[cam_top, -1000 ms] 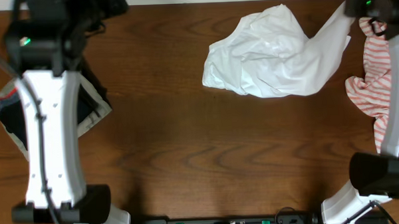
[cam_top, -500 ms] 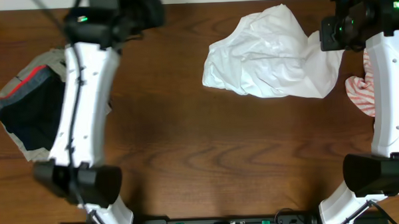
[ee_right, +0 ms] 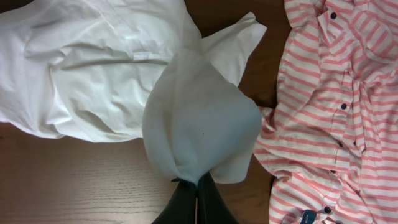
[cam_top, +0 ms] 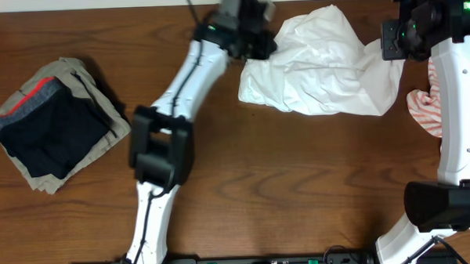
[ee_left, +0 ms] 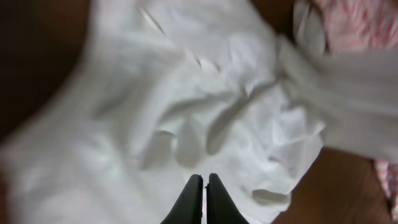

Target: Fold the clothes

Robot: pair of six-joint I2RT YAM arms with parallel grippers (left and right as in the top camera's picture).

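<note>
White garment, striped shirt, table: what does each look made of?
The white garment: thin woven fabric, probably cotton, matte; it creases sharply and drapes softly. The striped shirt: light cloth, pink-and-white stripes, small dark buttons. The table: dark wood or wood-look laminate, grain visible, slight sheen.

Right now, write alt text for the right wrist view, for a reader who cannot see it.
The right gripper is shut on a bunched fold of a white shirt. The rest lies crumpled at left on a wooden table; a pink striped shirt lies at right.
</note>
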